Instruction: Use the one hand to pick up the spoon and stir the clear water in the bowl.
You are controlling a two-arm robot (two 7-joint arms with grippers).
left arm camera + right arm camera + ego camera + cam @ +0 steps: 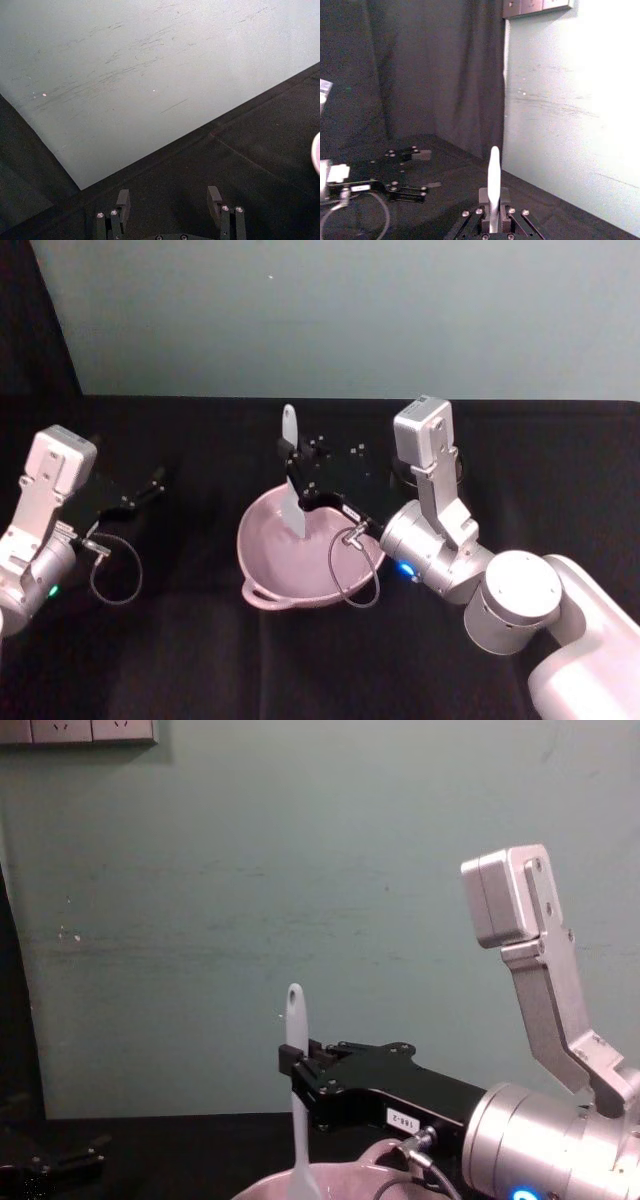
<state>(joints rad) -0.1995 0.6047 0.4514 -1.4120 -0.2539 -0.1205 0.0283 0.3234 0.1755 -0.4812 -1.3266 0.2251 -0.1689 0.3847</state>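
Note:
The pale pink bowl (pixel 268 545) sits mid-table, its loop handle toward me. My right gripper (pixel 293 476) hovers over the bowl's far side, shut on the white spoon (pixel 290 445). The spoon stands almost upright, handle end up and flat head down inside the bowl. From the chest, the spoon (pixel 296 1105) reaches down from the right gripper (pixel 299 1070) into the bowl (pixel 265 1186). The right wrist view shows the spoon (pixel 493 180) pinched in the right gripper (pixel 493 201). My left gripper (pixel 150 486) rests open at the table's left, nothing between its fingers (pixel 123 203).
Black cloth covers the table, with a pale green wall behind. A cable loop hangs from my right wrist over the bowl's near right rim. The bowl's edge (pixel 316 155) shows beside the left gripper (pixel 169 202). Wall sockets (pixel 80 730) sit high up.

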